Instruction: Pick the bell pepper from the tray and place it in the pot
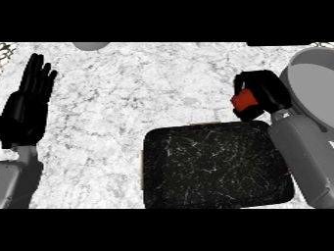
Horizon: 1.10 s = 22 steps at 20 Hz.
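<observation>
A: You're looking down on a white marbled counter. What sits on it?

B: You have a dark, speckled square tray low in the view, and a grey pot at the right edge, just beyond the tray's far right corner.

A: And where is your bell pepper?

B: You'll find the red bell pepper off the tray, inside the right hand. That hand's black fingers are curled round it, so only a patch of red shows. It sits above the counter between the tray's far edge and the pot, just beside the pot's rim.

A: What about your other side?

B: Your left hand rests at the left edge, fingers straight and pointing up, holding nothing, well apart from the tray.

A: Anything else?

B: You can see a grey rounded shape at the top edge; what it is can't be told.
</observation>
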Motion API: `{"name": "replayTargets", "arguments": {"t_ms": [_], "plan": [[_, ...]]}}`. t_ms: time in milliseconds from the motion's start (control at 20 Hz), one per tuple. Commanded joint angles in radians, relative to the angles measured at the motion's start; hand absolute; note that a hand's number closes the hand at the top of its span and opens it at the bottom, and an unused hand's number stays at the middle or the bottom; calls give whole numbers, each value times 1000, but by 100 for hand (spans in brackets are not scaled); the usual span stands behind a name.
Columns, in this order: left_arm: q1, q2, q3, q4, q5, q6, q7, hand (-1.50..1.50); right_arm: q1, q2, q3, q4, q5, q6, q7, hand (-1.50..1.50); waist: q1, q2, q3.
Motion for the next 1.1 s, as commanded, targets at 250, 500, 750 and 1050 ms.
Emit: {"name": "replayTargets", "arguments": {"t_ms": [250,500,750,1050], "plan": [[-1,-11,-25,1,2,-23,-8,0,-209,-24,-198,72,255,-338,722,150,55,3,-3],[-20,-5,-22,7,11,-40,-1,0,-323,-33,-203,154,499,-385,1096,150,72,7,1],[-23,-25,-26,28,-21,-18,-26,0,-366,-10,-190,208,631,-316,1277,150,48,2,5],[46,-16,-7,-48,4,-38,12,0,-225,-124,-280,153,541,-282,1164,150,36,-4,6]]}}
